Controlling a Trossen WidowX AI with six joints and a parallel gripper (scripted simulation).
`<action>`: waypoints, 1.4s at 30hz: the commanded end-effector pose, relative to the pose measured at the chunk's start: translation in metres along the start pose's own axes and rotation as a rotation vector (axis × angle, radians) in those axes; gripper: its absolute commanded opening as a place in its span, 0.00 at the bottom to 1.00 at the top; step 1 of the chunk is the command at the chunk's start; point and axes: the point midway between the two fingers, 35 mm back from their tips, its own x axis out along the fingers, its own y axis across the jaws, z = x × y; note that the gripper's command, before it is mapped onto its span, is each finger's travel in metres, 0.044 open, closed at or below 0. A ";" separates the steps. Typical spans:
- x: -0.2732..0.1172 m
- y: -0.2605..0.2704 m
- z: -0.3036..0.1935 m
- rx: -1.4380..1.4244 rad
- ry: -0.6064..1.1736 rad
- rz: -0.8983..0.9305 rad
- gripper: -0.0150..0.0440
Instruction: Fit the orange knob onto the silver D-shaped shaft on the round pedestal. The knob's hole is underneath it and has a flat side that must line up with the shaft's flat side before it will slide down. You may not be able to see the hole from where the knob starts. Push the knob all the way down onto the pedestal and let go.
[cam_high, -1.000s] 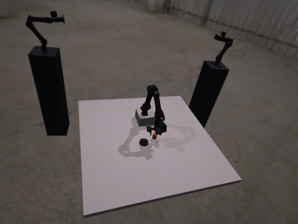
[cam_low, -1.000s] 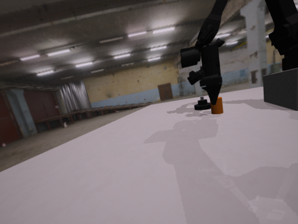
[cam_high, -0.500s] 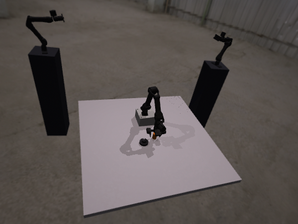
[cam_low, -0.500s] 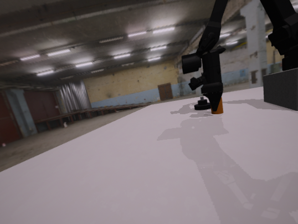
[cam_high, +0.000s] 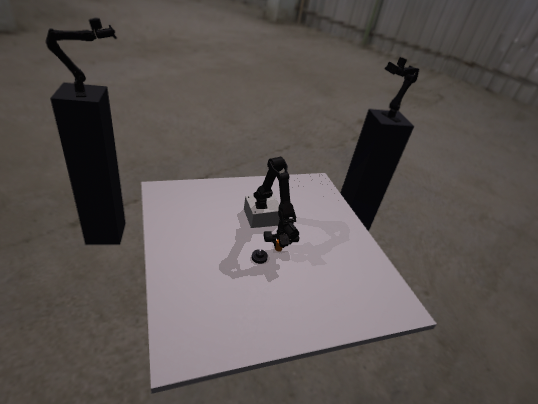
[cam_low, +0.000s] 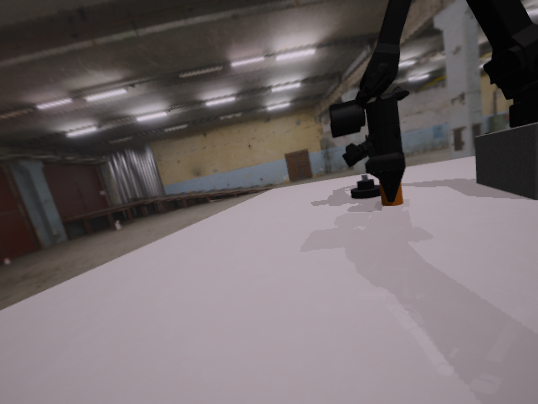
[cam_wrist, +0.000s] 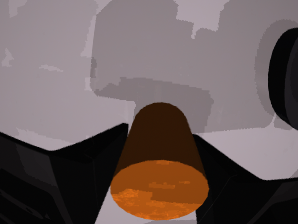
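Note:
The orange knob (cam_high: 278, 247) (cam_low: 385, 199) (cam_wrist: 160, 195) stands upright on the white table, with its plain round top facing up; its hole is hidden underneath. My gripper (cam_low: 392, 196) (cam_wrist: 158, 135) points down and is shut on the knob, one finger against each side, with the fingertips low near the table. The black round pedestal (cam_high: 259, 258) (cam_low: 365, 192) stands close beside the knob, apart from it. Its silver shaft (cam_low: 364, 177) points up from the middle. In the wrist view only part of the pedestal (cam_wrist: 282, 75) shows, at the right edge; the shaft's flat side cannot be made out.
The arm's grey base box (cam_high: 264, 220) (cam_low: 505, 162) stands on the white table (cam_high: 240, 325) (cam_low: 200, 300) behind the knob and pedestal. Two dark pillars (cam_high: 90, 170) (cam_high: 382, 160), each bearing another arm, stand on the floor beyond the table's left and right sides.

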 end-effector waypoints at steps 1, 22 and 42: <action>0.001 -0.001 -0.001 -0.006 0.002 -0.004 0.52; -0.106 0.001 0.007 -0.005 0.001 -0.003 0.25; -0.154 0.005 0.003 -0.010 0.006 0.197 0.25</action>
